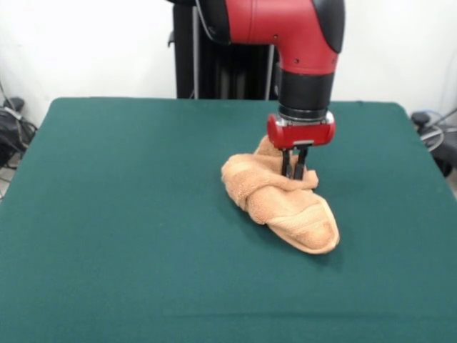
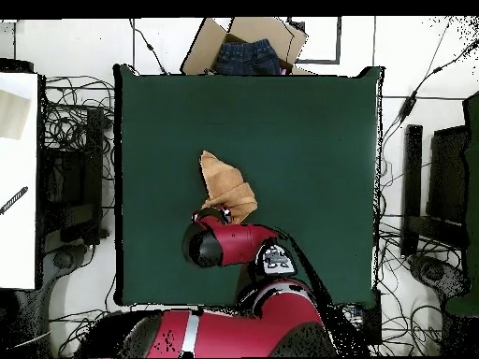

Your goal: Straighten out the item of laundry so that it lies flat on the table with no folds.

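Peach terry-cloth towel (image 1: 282, 204) lay bunched and twisted in a long, folded heap on the dark green felt-topped bench (image 1: 128, 214), somewhat off centre. Above it hung the red and black arm (image 1: 300, 43), its pincer (image 1: 297, 174) lowered into the upper end of the heap, the two dark fingers (image 1: 287, 163) close together and pinching a fold of towel.
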Robot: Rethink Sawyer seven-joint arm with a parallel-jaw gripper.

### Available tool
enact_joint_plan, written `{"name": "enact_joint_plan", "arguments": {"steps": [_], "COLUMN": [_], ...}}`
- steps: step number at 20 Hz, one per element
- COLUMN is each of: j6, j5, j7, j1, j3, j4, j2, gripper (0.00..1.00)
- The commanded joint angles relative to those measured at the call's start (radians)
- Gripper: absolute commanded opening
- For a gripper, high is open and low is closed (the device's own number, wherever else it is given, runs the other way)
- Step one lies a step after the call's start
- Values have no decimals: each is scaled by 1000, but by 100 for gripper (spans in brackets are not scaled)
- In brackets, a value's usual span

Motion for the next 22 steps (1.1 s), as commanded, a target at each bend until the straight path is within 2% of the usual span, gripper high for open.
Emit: {"name": "enact_joint_plan", "arguments": {"steps": [1,3,5,9,12,22], "j6": [163,309,378,386,418,323], "j5": [41,72,86,84,80,54], "j7": [112,95,93,126,129,147], "j1": [6,25,24,58,49,10], "j3": [32,27,35,6,22,57], "j4": [-86,-87,-87,-85,-79,-81], "j2": [16,-77,-123,-188,-219,-152], "gripper": [100,100,100,100,100,100]}}
